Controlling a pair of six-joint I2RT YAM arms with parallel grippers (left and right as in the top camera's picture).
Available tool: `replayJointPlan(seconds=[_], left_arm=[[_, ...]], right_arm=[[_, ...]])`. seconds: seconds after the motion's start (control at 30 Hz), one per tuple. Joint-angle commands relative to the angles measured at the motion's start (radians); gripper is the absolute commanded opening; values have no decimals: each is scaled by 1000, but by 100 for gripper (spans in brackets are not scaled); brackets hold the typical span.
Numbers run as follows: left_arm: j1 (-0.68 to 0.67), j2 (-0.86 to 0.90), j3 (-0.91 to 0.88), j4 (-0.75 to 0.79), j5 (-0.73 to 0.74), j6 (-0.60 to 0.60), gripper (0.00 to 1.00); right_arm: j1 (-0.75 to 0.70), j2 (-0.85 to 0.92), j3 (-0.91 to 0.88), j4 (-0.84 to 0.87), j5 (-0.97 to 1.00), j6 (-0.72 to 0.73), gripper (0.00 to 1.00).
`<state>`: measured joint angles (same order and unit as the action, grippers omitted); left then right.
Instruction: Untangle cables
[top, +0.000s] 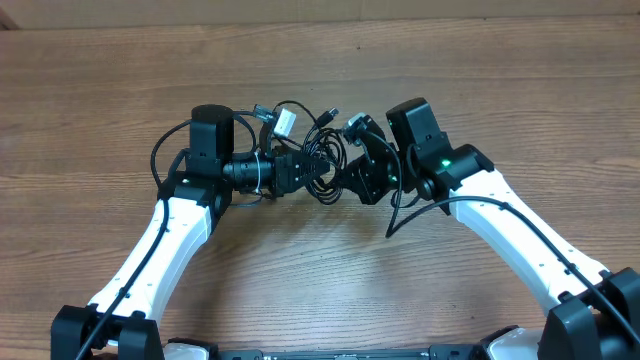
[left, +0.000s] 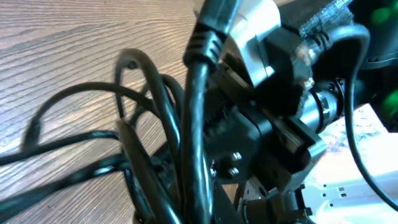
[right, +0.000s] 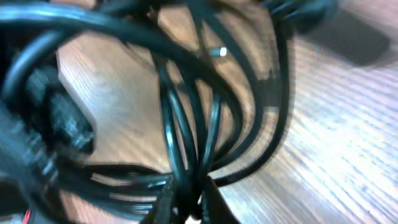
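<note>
The cables are a knot of thin black cords held up above the wooden table between my two arms. My left gripper's white wrist camera sticks up at the knot's far left, and a silver-tipped plug at its far right. My left gripper reaches in from the left and my right gripper from the right, both at the knot. In the right wrist view the fingers pinch a bundle of cords. In the left wrist view cords fill the front and mostly hide the jaws.
Thicker black arm wires loop beside each wrist, at the left and at the right. The table's far edge runs along the top. Bare wood lies in front of the knot, between the white arms.
</note>
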<state>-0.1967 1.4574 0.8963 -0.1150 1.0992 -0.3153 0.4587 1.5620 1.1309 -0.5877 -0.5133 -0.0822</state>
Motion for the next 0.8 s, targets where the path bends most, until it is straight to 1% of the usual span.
replayJointPlan(seconds=[0.0, 0.07, 0.1, 0.17, 0.2, 0.3, 0.33, 0.37, 0.4, 0.43, 0.53, 0.57, 0.67, 0.7, 0.77], left_arm=[[-5, -21, 26, 15, 99, -31, 4], [-4, -21, 26, 21, 99, -53, 4], [-4, -21, 26, 32, 101, -69, 4], [-4, -21, 26, 85, 136, -110, 4], [-4, -21, 26, 118, 150, -139, 4], [1, -21, 26, 208, 151, -230, 4], [4, -21, 26, 233, 149, -264, 4], [8, -21, 26, 264, 148, -311, 4], [8, -21, 26, 278, 147, -325, 4], [7, -21, 26, 288, 145, -329, 4], [7, -21, 26, 285, 111, -349, 4], [7, -21, 26, 285, 91, -370, 4], [7, -21, 26, 334, 23, -499, 4], [7, -21, 26, 369, 16, -538, 4], [7, -21, 26, 513, 22, -632, 4]], right_arm=[[-6, 18, -13, 11, 291, 185, 4], [-20, 19, -13, 3, 447, 325, 4], [-30, 19, -13, -2, 494, 372, 4], [-44, 19, -13, -23, 601, 472, 4], [-46, 19, -13, -32, 629, 497, 4], [-60, 19, -13, -107, 786, 649, 4], [-64, 19, -13, -127, 811, 697, 4], [-70, 19, -13, -149, 824, 758, 4], [-74, 19, -13, -157, 824, 782, 4], [-79, 19, -13, -169, 827, 846, 4], [-82, 19, -13, -171, 821, 933, 4], [-82, 19, -13, -170, 808, 951, 5], [-82, 19, -13, -187, 744, 950, 7], [-82, 19, -13, -198, 744, 950, 7], [-84, 19, -13, -212, 748, 949, 8]])
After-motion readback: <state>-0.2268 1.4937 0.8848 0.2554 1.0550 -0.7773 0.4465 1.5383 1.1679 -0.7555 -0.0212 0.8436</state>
